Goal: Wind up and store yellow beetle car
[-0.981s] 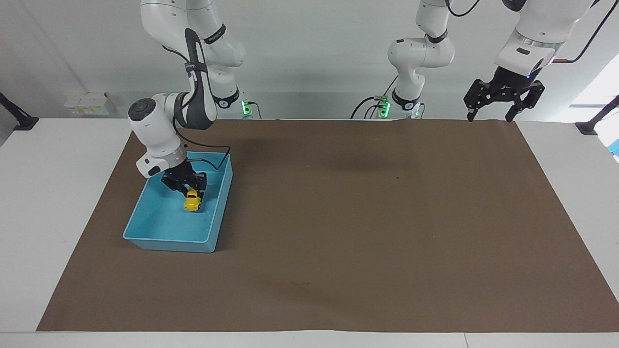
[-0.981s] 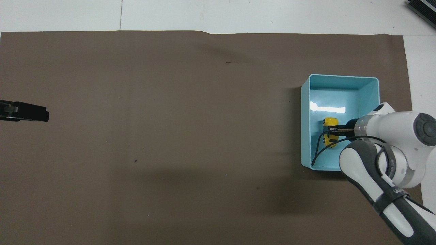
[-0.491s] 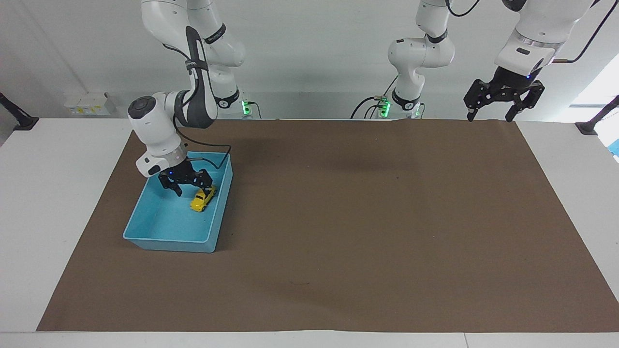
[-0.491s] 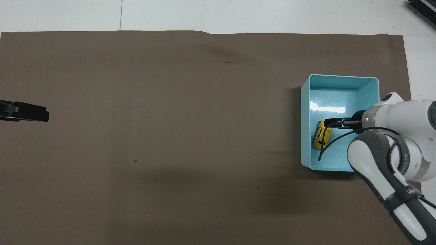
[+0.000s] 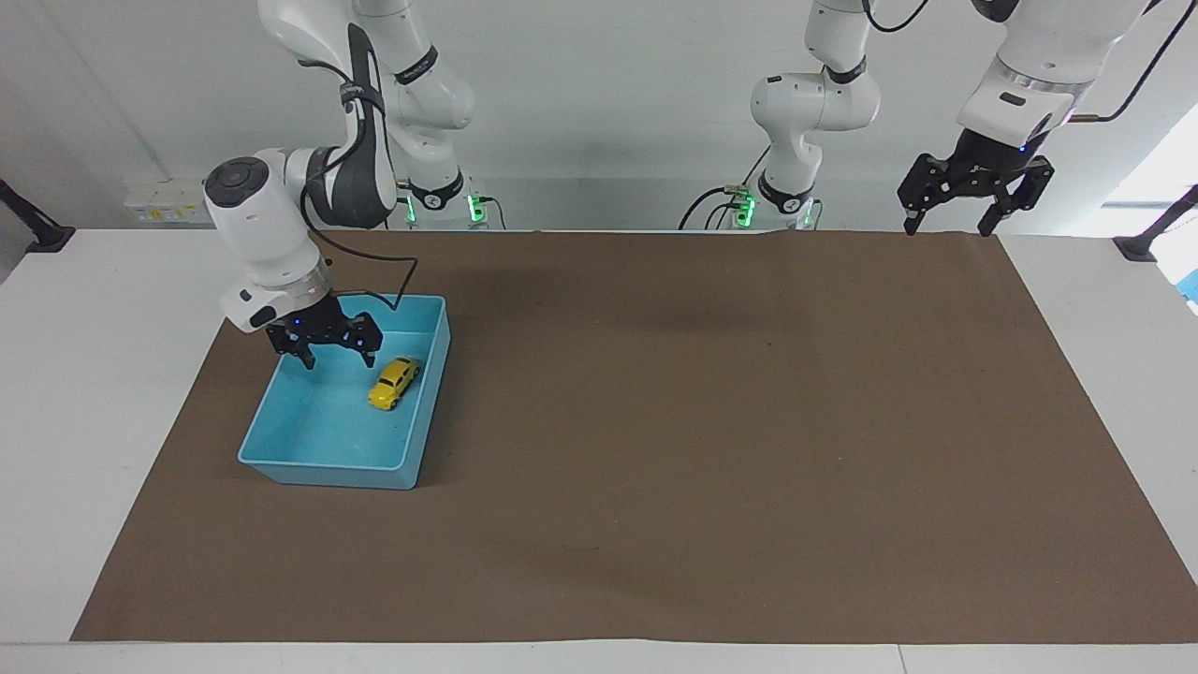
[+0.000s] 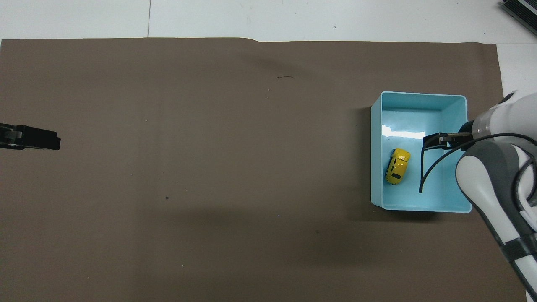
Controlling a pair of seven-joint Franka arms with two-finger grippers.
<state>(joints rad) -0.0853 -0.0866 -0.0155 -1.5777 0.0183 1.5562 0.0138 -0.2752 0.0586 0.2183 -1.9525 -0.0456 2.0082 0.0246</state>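
Note:
The yellow beetle car (image 5: 393,383) (image 6: 397,166) lies on its wheels inside the blue bin (image 5: 281,462) (image 6: 419,97), close to the bin wall that faces the table's middle. My right gripper (image 5: 339,361) (image 6: 432,140) hangs open above the bin, apart from the car and holding nothing. At the left arm's end of the table, by the middle of the mat's side edge, my left gripper (image 5: 945,225) (image 6: 42,140) waits raised and open.
A brown mat (image 5: 711,421) (image 6: 209,167) covers most of the white table. The bin stands on it at the right arm's end. A black cable (image 6: 426,174) loops from the right wrist over the bin.
My right gripper opened and let go of the car, which dropped and rolled toward the bin's wall. The gripper then rose and drew back toward the table's end. The left arm stayed still.

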